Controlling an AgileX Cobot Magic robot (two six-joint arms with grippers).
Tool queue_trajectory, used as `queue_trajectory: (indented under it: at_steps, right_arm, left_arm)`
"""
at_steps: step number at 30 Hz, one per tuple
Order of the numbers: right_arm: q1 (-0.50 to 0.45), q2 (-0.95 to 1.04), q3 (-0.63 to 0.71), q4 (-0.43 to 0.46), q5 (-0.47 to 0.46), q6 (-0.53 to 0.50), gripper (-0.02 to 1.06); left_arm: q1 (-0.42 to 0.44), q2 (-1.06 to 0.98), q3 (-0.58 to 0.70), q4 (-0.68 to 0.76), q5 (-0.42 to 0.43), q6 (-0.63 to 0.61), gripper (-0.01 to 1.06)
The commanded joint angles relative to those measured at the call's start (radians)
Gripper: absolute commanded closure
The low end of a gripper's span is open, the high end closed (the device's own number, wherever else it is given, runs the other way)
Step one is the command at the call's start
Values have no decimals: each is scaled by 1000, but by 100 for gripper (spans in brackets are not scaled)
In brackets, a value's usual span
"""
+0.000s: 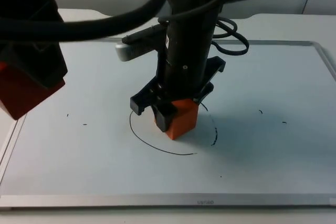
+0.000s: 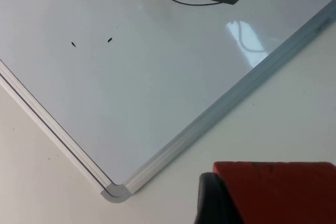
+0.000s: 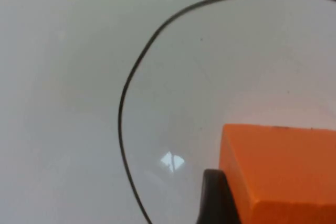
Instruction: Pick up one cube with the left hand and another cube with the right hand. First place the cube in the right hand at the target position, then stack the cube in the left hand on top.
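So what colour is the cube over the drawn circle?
Orange cube, clearest in the top view.

Small pale lettering is sitting on the whiteboard frame (image 1: pixel 205 201) at its near edge in the top view, too faint to read. A white label (image 1: pixel 167 41) is showing on the right arm (image 1: pixel 186 51), print illegible. Faint print is also showing on the frame in the left wrist view, unreadable. No other text is showing.

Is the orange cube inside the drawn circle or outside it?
Inside. The orange cube, held by the right gripper, sits within the black circle on the whiteboard.
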Motion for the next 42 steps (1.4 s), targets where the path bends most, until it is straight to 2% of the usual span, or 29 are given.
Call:
queue_trajectory:
  at_steps: [1,6,8,10,11,13,15,16,17,18,26,31,39,42]
  right_arm:
    - [2,8,-4,4,-10,0,105]
    - [2,8,-4,0,-10,0,105]
    - [2,8,-4,0,-10,0,97]
    - [2,8,-4,2,-10,0,79]
    - [2,8,-4,2,-10,0,79]
    - [2,5,-4,10,-10,0,53]
    - [2,-4,-8,21,-10,0,19]
    - [2,-4,-8,21,-10,0,19]
    - [2,-10,-8,21,-15,0,5]
    - [2,-19,-8,21,-25,0,-1]
    - [2,-133,-11,-4,-27,-6,-1]
    - [0,-271,-11,-31,-13,-10,-1]
    - [0,-609,-1,-52,-10,-74,-1]
    - [0,-721,47,-52,-39,-90,-1]
  left_arm:
    - [-9,-10,3,-16,-10,-8,105]
    - [-9,-10,3,-16,-15,-8,105]
    - [-9,-10,3,-18,-17,-8,105]
    - [-9,-10,3,-20,-17,-8,105]
    - [-9,-10,3,-20,-17,-8,105]
    - [-9,-10,3,-22,-17,-8,105]
    - [-9,-10,3,-23,-17,-8,105]
    - [-9,-10,3,-23,-17,-8,105]
    - [-9,-10,3,-23,-17,-8,105]
    - [-9,-10,3,-23,-17,-8,105]
    - [-9,-10,3,-27,-23,-8,105]
    - [-9,-10,3,-34,-25,-8,105]
    - [-9,30,1,-48,-81,-1,105]
    - [-9,54,1,-48,-109,8,105]
